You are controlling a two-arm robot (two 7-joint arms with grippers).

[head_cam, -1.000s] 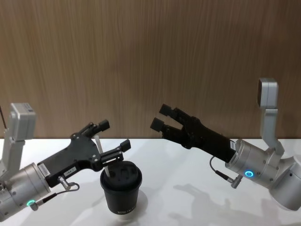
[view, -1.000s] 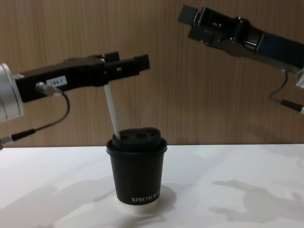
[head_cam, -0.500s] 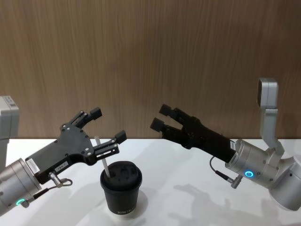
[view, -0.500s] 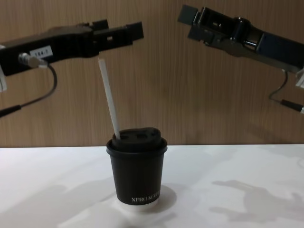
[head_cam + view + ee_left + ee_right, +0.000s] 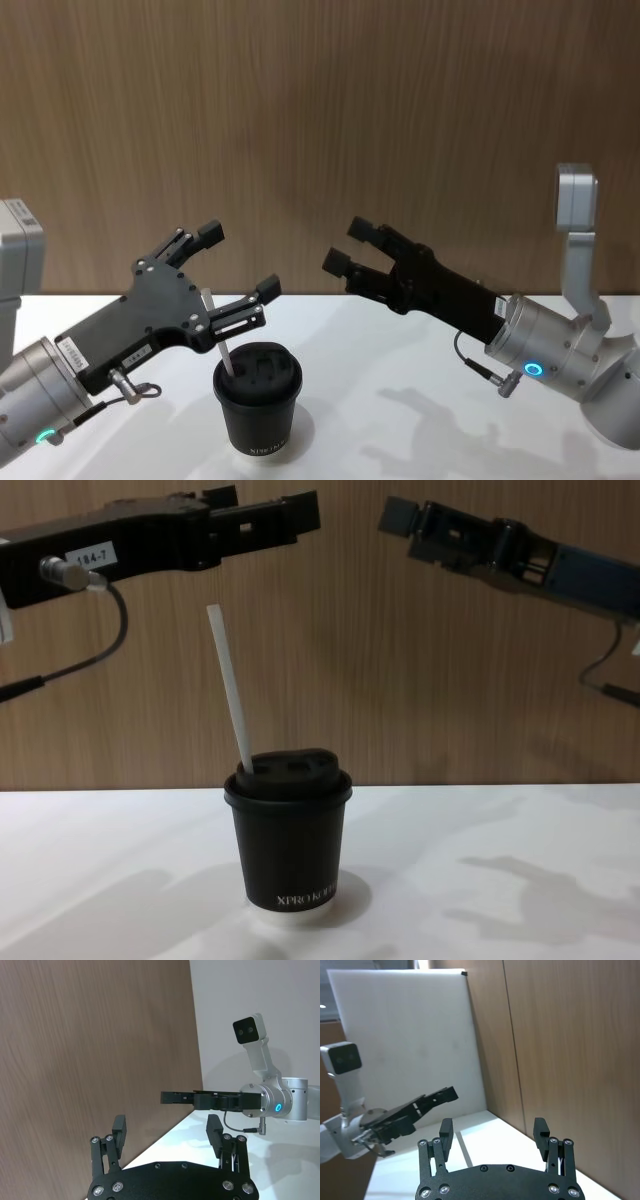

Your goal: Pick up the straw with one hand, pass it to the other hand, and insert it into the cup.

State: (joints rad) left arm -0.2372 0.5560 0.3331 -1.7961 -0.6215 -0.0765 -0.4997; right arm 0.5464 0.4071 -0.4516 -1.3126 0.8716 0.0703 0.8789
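The straw [image 5: 229, 690] is seated, leaning left, in the cup [image 5: 288, 845] lid at its left edge; insertion is judged complete. Left gripper [image 5: 232, 268] and right gripper [image 5: 346, 246] are being held wide open, empty, above the cup.

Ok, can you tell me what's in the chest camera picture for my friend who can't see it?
A white straw stands tilted in the lid of a black cup on a white table. Above it, free of the straw, hangs the open left gripper; the open right gripper hangs at upper right.
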